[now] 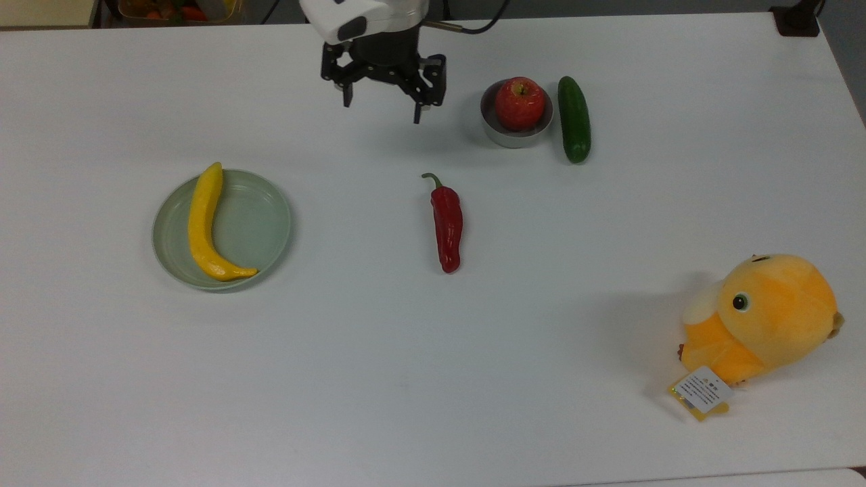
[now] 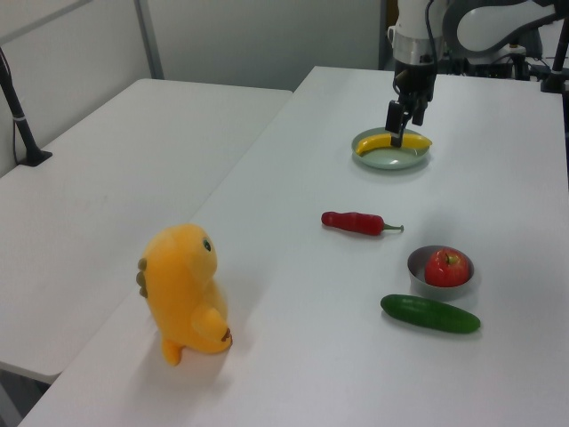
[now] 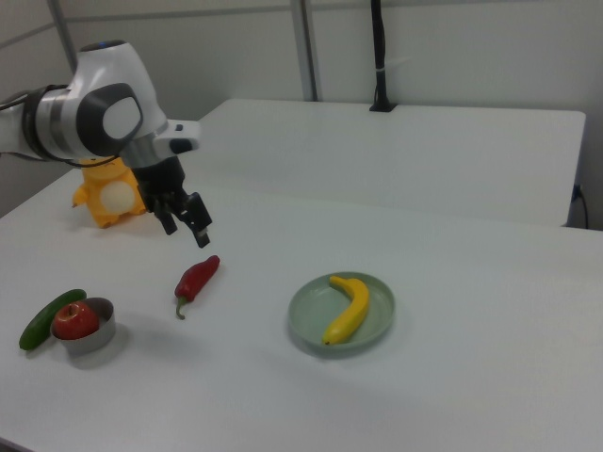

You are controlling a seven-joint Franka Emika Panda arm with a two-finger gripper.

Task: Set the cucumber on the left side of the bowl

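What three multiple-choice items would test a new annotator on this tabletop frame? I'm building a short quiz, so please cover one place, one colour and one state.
1. In the top view, where does the cucumber lie relative to the bowl?
A. on the top view's right of it
B. on the top view's left of it
C. inside it

2. What colour is the fruit on the plate?
A. red
B. yellow
C. dark green

3. What is the gripper doing?
A. gripping the cucumber
B. gripping the chili
C. open and holding nothing

Answers:
1. A, the cucumber rests on the table just right of the bowl's rim in the top view.
2. B, a yellow banana lies across the pale green plate.
3. C, its fingers are spread above bare table, away from the chili.
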